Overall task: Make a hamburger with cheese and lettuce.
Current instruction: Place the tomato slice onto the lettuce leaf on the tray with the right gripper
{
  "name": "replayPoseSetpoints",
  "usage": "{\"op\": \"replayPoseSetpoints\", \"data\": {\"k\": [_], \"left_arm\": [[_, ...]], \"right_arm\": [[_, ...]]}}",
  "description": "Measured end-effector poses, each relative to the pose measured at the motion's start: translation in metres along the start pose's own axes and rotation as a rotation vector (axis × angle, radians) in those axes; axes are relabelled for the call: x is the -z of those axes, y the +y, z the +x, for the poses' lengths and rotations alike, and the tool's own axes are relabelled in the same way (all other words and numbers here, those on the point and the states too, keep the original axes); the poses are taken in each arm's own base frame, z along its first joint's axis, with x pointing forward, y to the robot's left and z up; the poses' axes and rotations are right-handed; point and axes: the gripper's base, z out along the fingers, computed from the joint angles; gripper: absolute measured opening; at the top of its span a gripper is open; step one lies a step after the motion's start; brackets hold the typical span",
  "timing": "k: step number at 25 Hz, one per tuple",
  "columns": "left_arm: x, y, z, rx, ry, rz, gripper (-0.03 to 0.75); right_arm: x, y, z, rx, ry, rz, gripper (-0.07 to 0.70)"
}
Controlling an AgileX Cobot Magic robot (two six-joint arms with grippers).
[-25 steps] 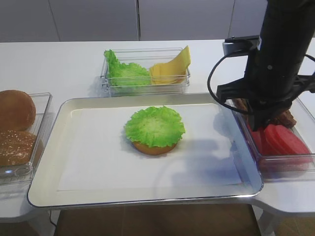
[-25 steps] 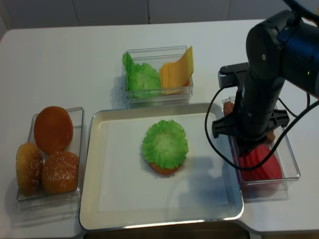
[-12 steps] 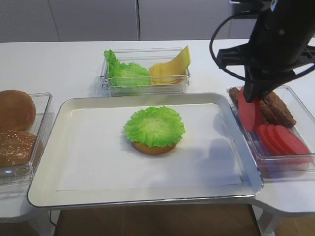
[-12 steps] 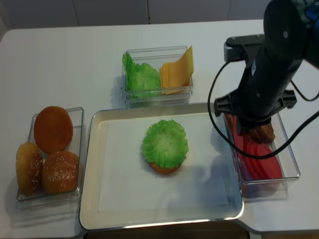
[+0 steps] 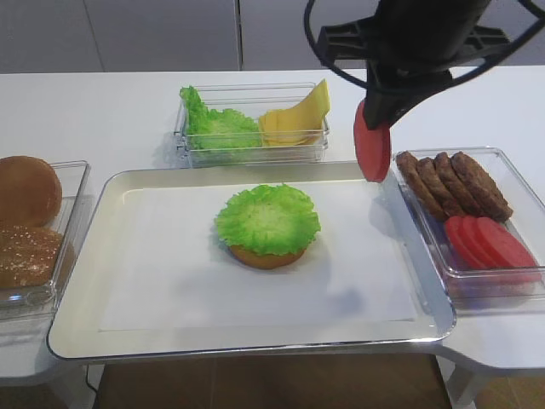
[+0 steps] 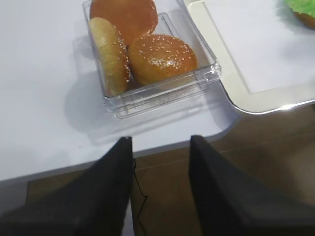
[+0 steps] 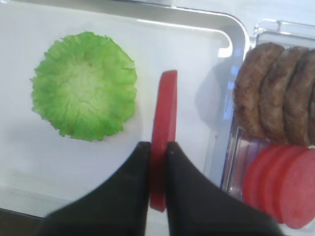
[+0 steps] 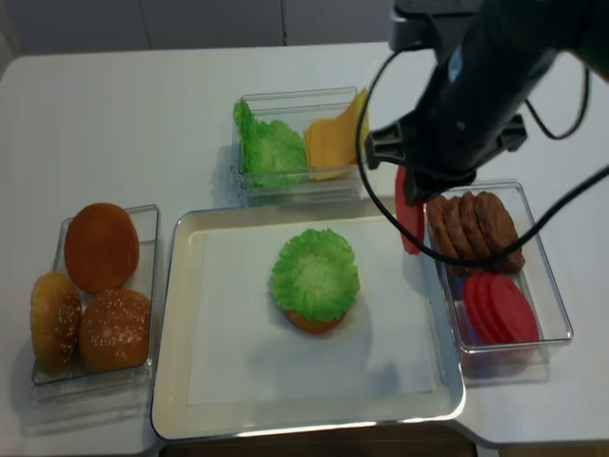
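Overhead, right gripper (image 7: 157, 152) grips tomato slice (image 7: 164, 132) above tray (image 5: 400, 183) edge.

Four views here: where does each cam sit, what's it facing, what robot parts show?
Exterior high: front, angled down at the silver metal tray; right arm holds a red round tomato slice.
Realsense: steeper overhead, same tray and slice.
Right wrist: straight down past the right tool, shut on the slice, beside the frilly green lettuce-topped bun.
Left wrist: open left tool over the table edge, facing brown sesame buns.
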Motion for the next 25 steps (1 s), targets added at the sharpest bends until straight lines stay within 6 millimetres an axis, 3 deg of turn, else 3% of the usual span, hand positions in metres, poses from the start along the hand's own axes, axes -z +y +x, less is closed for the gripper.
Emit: {"op": "replayPoseSetpoints", "data": {"k": [10, 21, 25], "left_arm": [[0.000, 0.000, 0.000, 0.000, 0.000, 0.000, 0.288], [0.000, 0.000, 0.000, 0.000, 0.000, 0.000, 0.288], [0.000, 0.000, 0.000, 0.000, 0.000, 0.000, 0.288]], "right_arm": [[-0.030, 0.038, -0.017, 0.100, 0.029, 0.016, 0.075], [-0.078, 0.040, -0.027, 0.099, 0.120, 0.063, 0.074], [-0.082, 0.042, -0.026, 0.089, 0.135, 0.048, 0.074]]}}
